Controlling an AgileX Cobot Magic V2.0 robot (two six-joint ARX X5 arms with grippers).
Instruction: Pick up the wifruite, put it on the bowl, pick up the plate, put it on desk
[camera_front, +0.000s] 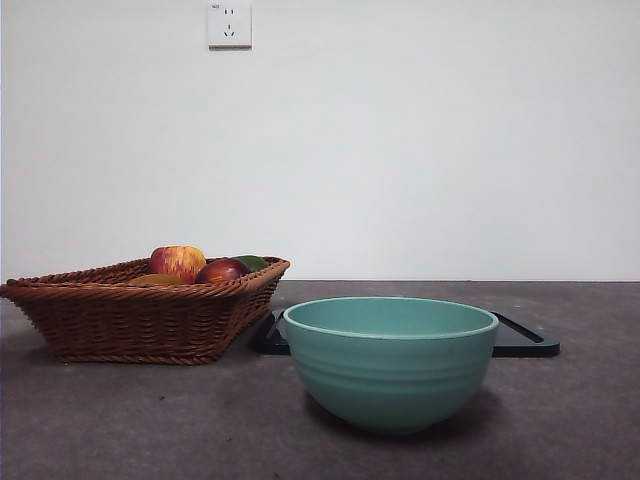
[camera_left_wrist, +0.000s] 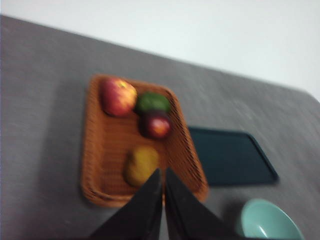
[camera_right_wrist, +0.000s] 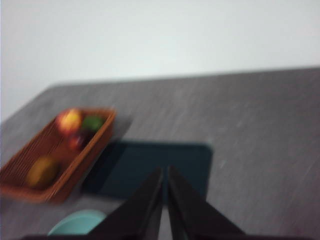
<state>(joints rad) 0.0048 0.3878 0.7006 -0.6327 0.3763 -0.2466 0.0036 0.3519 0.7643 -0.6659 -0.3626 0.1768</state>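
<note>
Still in the wicker basket (camera_left_wrist: 100, 165) at middle left, the wifruite (camera_left_wrist: 141, 165) lies apart from the apple (camera_left_wrist: 119, 96). Both arms' fingers are together, holding nothing. Left fingers (camera_left_wrist: 163, 175) should probably spread, then close gently around it; the bowl (camera_front: 390, 360) waits empty.

the wicker basket (camera_front: 150, 310) is open from above, and inside it the golden-brown wifruite (camera_left_wrist: 141, 165) lies apart from the apple (camera_left_wrist: 119, 96), the green fruit (camera_left_wrist: 153, 102) and the dark red fruit (camera_left_wrist: 156, 125), with bare weave around it. just beside the basket a dark tray (camera_left_wrist: 230, 156) lies flat and low. the mint-green bowl (camera_front: 390, 360) stands near the basket with its mouth unobstructed, on open desk (camera_front: 120, 420).
</note>
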